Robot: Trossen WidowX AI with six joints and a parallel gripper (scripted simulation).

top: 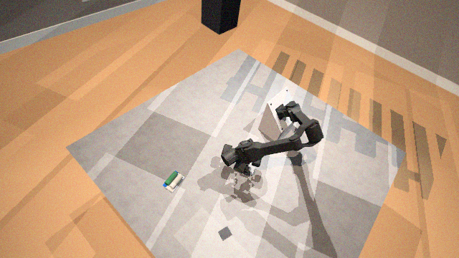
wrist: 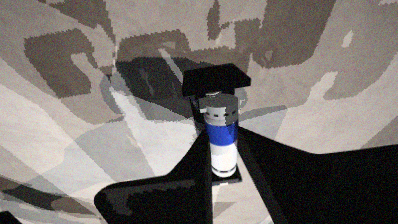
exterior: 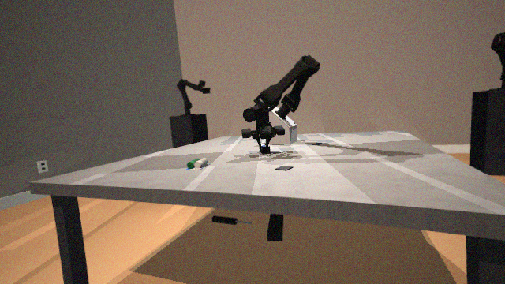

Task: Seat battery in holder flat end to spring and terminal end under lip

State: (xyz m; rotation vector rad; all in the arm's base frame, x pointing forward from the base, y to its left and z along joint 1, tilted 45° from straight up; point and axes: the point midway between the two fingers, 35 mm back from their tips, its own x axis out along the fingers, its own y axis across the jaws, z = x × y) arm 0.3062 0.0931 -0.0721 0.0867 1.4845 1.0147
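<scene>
The battery [wrist: 221,134] is a white cylinder with a blue band and a grey end. My gripper [top: 245,171] [exterior: 264,147] [wrist: 219,132] is shut on it, low over the table [top: 107,136] [exterior: 130,189]. A black plate [wrist: 216,78] sits just beyond the grey end in the wrist view; I cannot tell what it belongs to. A green cylinder [top: 171,178] [exterior: 192,163] and an off-white cylinder [top: 176,181] [exterior: 201,162] lie side by side on a small blue-and-white base, away from the gripper. It may be the holder; its spring and lip are too small to see.
A small dark square [top: 225,233] [exterior: 284,168] lies nearer the table's front edge. A slanted white panel on a box [top: 269,123] [exterior: 293,133] stands beside the arm's base. Hard shadows of the arm cross the table top.
</scene>
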